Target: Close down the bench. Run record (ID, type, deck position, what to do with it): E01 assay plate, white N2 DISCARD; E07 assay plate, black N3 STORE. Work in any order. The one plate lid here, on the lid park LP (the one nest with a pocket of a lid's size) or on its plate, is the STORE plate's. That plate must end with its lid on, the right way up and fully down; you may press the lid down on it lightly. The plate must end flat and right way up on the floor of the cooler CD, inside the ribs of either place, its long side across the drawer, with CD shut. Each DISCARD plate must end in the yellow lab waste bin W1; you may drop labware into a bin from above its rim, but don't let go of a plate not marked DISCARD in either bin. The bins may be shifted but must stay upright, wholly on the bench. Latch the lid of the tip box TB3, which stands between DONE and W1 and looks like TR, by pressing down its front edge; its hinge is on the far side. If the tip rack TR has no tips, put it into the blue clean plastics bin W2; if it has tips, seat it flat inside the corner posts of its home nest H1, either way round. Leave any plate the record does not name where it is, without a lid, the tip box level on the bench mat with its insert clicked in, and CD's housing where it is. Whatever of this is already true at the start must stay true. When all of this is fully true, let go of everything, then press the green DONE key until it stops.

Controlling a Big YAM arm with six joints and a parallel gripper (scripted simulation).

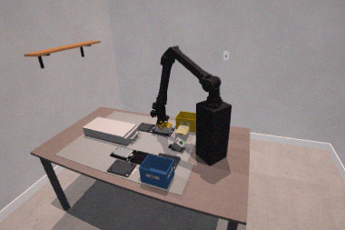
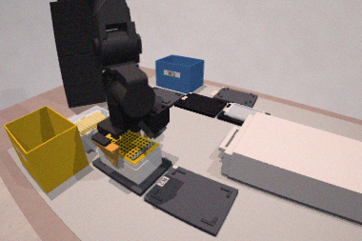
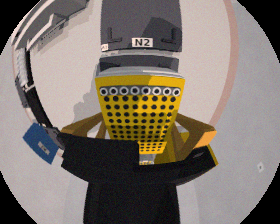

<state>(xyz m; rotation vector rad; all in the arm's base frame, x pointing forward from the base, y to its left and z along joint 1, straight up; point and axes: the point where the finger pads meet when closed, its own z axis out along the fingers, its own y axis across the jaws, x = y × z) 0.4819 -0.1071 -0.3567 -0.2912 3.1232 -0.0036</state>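
Evidently the tip rack (image 2: 135, 147) bears a yellow perforated insert.

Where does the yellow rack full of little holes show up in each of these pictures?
Top view: yellow perforated tip rack sits mid-table, under the arm's open tool.
Exterior view: tip rack lies lower left of centre, on a dark nest, right of the yellow waste bin.
Wrist view: tip rack fills the centre.
Shared landmark: the grey N2 nest beside it.
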